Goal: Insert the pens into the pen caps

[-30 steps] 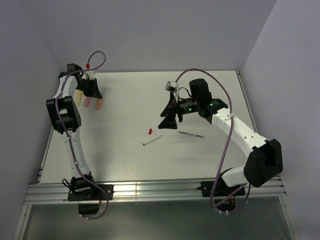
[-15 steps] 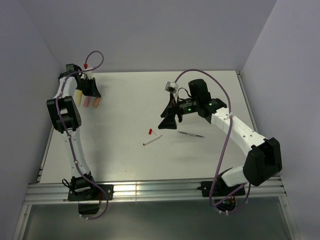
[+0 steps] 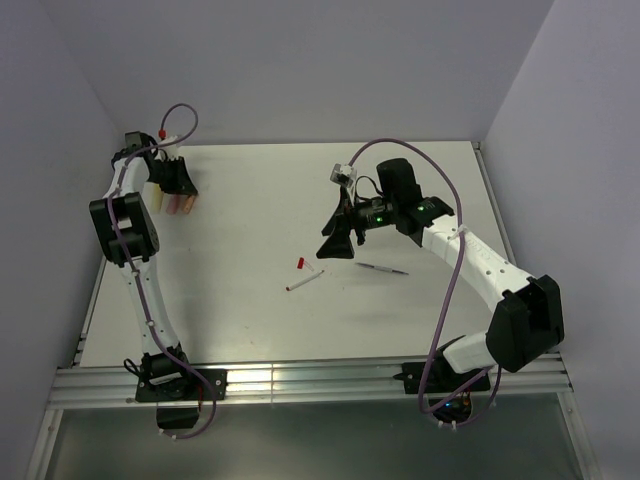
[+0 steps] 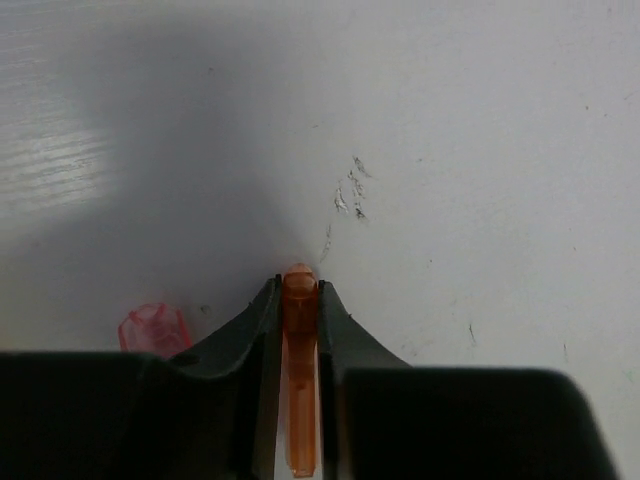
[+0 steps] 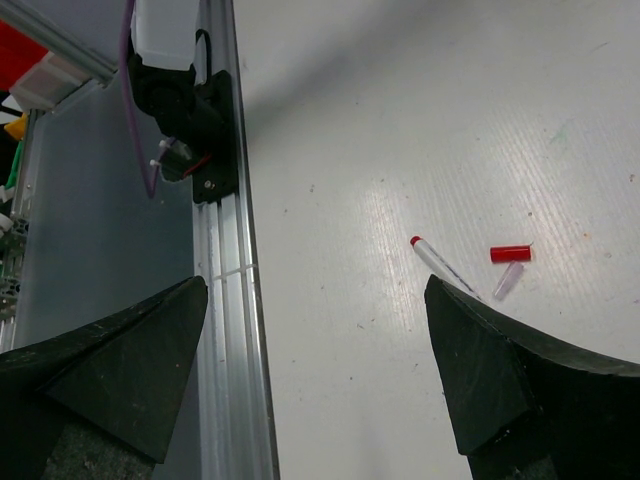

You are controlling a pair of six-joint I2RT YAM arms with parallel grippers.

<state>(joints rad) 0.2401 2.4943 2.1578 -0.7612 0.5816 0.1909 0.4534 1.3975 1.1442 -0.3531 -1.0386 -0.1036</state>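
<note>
Right now my left gripper (image 4: 299, 292) is pinching the orange pen (image 4: 299, 400) between its fingertips. The pen's rounded end is poking just past them towards the table (image 4: 480, 150), and a pink plastic piece (image 4: 153, 328) is lying just left of the fingers. I am judging this pen to be light, stiff and smooth, so it is likely to slip or swivel; gripping across the thicker middle of the barrel looks safest. My right gripper (image 5: 316, 290) is hanging wide open, holding nothing, with the white pen (image 5: 440, 265) and red cap (image 5: 510, 253) lying ahead of its right finger. I am finding no readable writing or brand anywhere.
</note>
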